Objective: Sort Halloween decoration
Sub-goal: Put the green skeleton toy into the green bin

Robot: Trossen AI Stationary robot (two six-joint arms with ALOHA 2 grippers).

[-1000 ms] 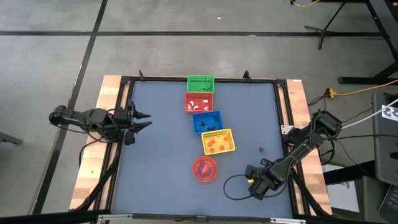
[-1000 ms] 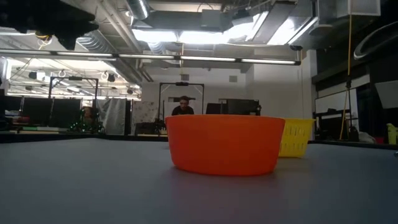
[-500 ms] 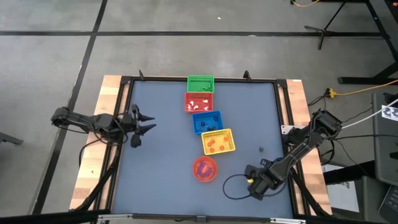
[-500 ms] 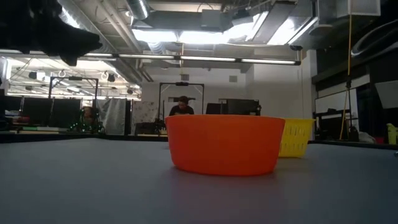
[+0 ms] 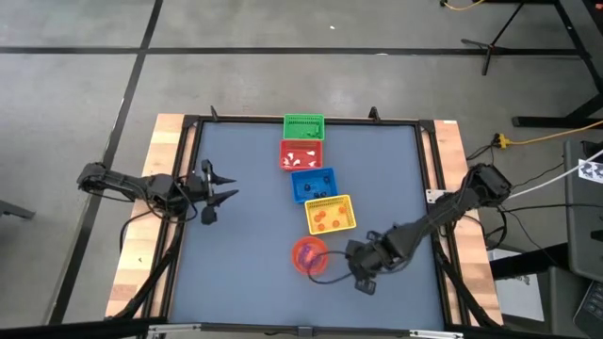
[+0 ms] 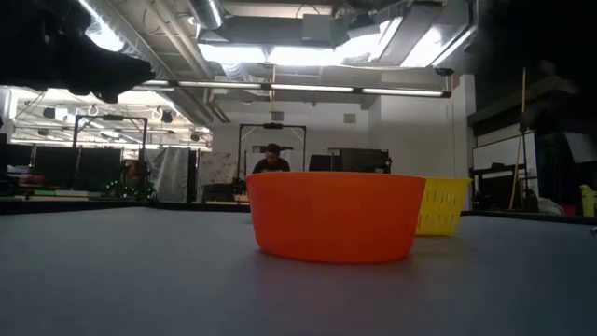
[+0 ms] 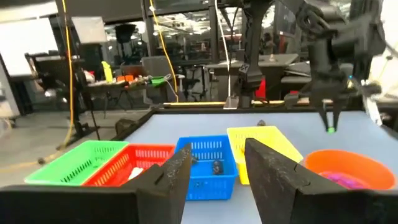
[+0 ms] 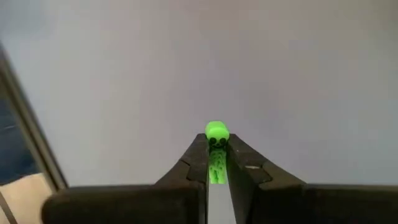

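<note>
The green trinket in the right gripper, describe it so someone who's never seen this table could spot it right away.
Start at the round orange bowl at the near end of the row of baskets. The right gripper hangs just to that bowl's right, off the table. Pinched between its fingertips is the green trinket, bright green with small dark markings, the only green trinket not lying in a container.

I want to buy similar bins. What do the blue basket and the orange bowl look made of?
Blue basket: probably rigid moulded plastic, going by the slotted lattice walls and uniform colour. Orange bowl: likely plastic too, with smooth, solid walls and a matte to slightly satiny finish without sharp reflections.
</note>
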